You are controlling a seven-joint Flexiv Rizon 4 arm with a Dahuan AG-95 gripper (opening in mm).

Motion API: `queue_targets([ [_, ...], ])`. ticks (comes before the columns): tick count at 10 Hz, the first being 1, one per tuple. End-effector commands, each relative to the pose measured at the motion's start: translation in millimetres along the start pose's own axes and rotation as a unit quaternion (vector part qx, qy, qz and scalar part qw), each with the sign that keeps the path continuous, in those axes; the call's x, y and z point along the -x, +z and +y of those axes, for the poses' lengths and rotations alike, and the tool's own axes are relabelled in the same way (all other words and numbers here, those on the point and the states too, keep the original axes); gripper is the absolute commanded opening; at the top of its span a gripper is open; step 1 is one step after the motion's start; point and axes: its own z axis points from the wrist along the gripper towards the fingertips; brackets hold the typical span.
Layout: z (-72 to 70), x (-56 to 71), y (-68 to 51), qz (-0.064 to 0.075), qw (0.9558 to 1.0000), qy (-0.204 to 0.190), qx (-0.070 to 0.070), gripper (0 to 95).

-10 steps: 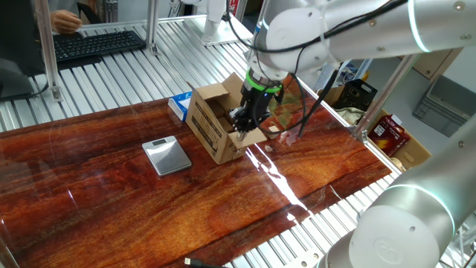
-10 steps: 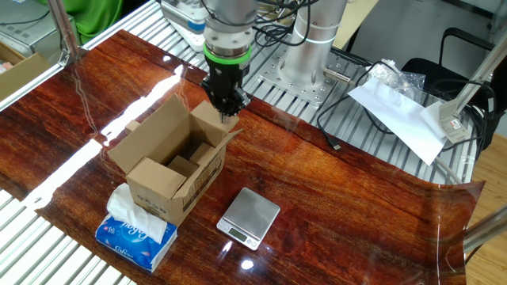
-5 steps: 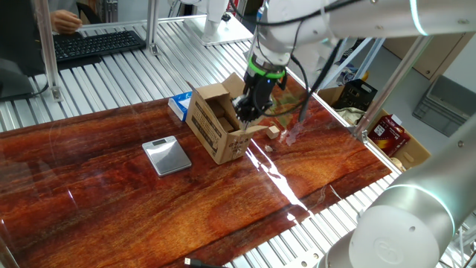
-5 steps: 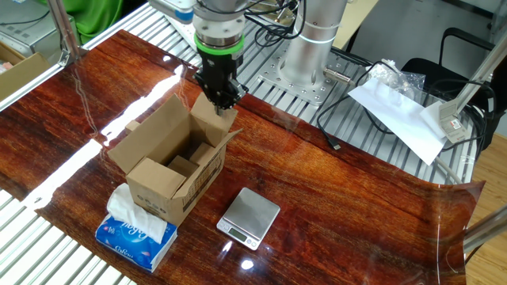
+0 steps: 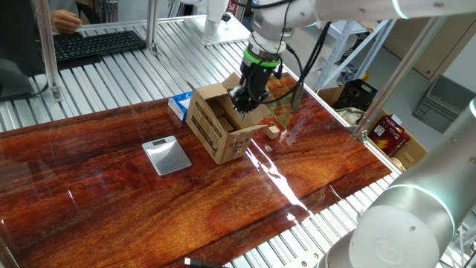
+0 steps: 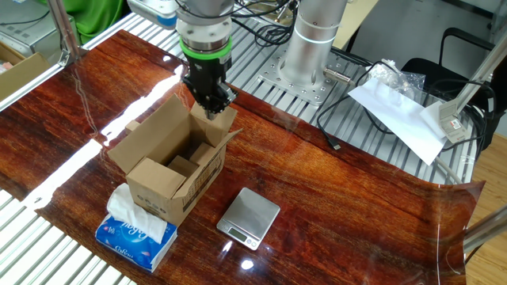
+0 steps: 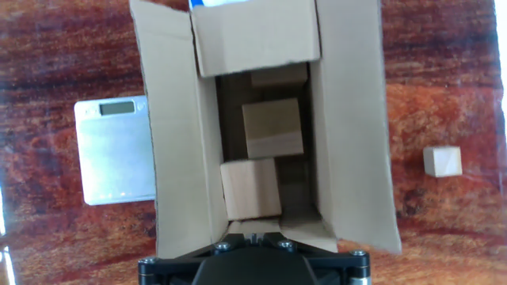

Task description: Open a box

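Note:
The brown cardboard box (image 5: 216, 126) stands on the wooden table with all its top flaps spread open. It also shows in the other fixed view (image 6: 170, 170) and fills the hand view (image 7: 182, 119). Pale wooden blocks (image 7: 272, 128) lie inside it. My gripper (image 6: 210, 111) hangs just above the flap at the box's end nearest the robot base (image 6: 309, 55). Its jaws are together with nothing between them. It also shows in one fixed view (image 5: 242, 104), and only its tips show at the bottom edge of the hand view (image 7: 252, 235).
A flat silver scale (image 6: 249, 215) lies beside the box. A blue-and-white tissue packet (image 6: 136, 229) lies against the box's far end. A small wooden cube (image 5: 274, 132) sits on the table next to the box. A keyboard (image 5: 97, 43) is beyond the table.
The gripper has risen from the box's end flap and shifted a little along that edge. The box has not moved, but that flap has sprung up a little.

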Motion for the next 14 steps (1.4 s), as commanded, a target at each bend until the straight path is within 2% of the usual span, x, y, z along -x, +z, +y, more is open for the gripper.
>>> queue_targets([
  [1,0.0,6.3,3.8,-0.002,1.0000,-0.003,0.000,0.0],
  [2,-2.2,19.2,8.7,-0.003,0.9999,-0.010,0.001,0.0],
  [4,-1.6,33.1,12.1,-0.004,0.9999,-0.013,0.003,0.0],
  [6,1.6,41.4,18.0,-0.006,0.9999,-0.012,0.003,0.0],
  [9,0.7,52.6,25.0,-0.012,0.9997,-0.019,0.004,0.0],
  [10,-0.3,55.8,26.7,-0.019,0.9995,-0.023,0.004,0.0],
  [12,-0.6,56.2,26.1,-0.023,0.9993,-0.028,0.006,0.0],
  [14,-0.4,57.0,29.7,-0.027,0.9991,-0.034,0.001,0.0],
])
